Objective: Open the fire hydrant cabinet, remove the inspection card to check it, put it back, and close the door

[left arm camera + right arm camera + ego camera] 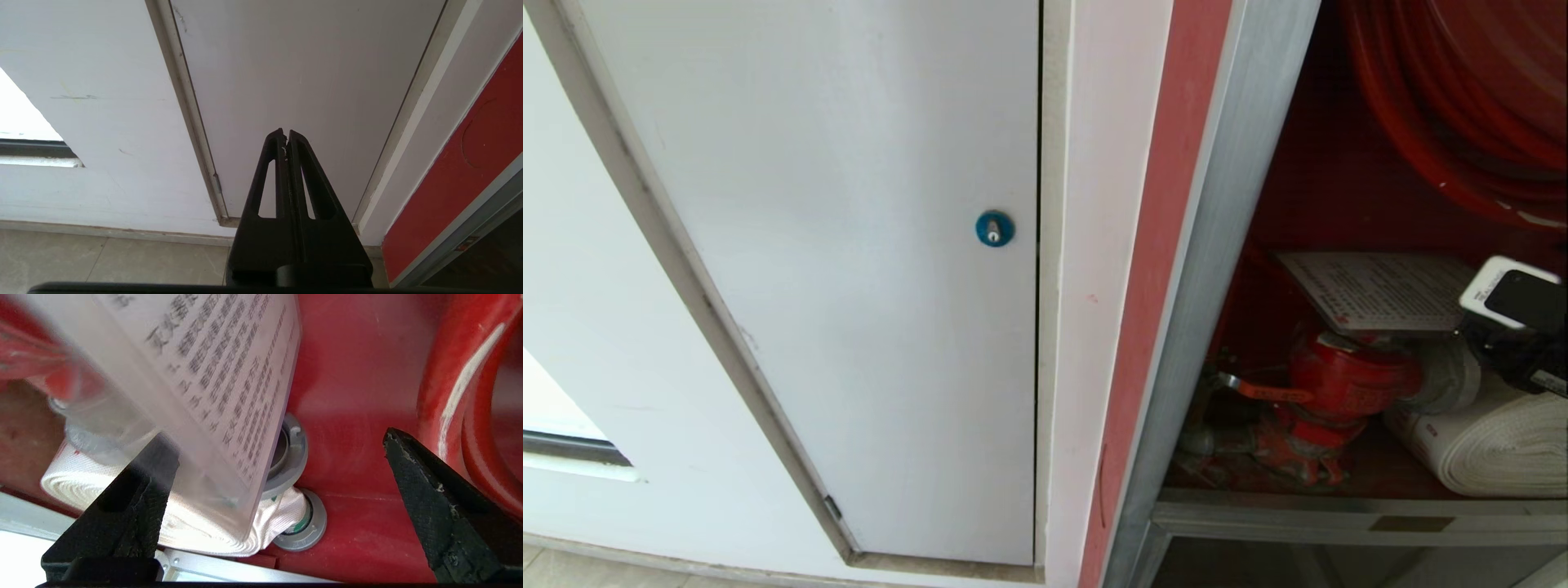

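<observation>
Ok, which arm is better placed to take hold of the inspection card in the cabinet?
Right. The right gripper is open inside the fire hydrant cabinet, right by the inspection card lying on the red valve. The left gripper is shut, outside the cabinet, facing the white panel.
</observation>
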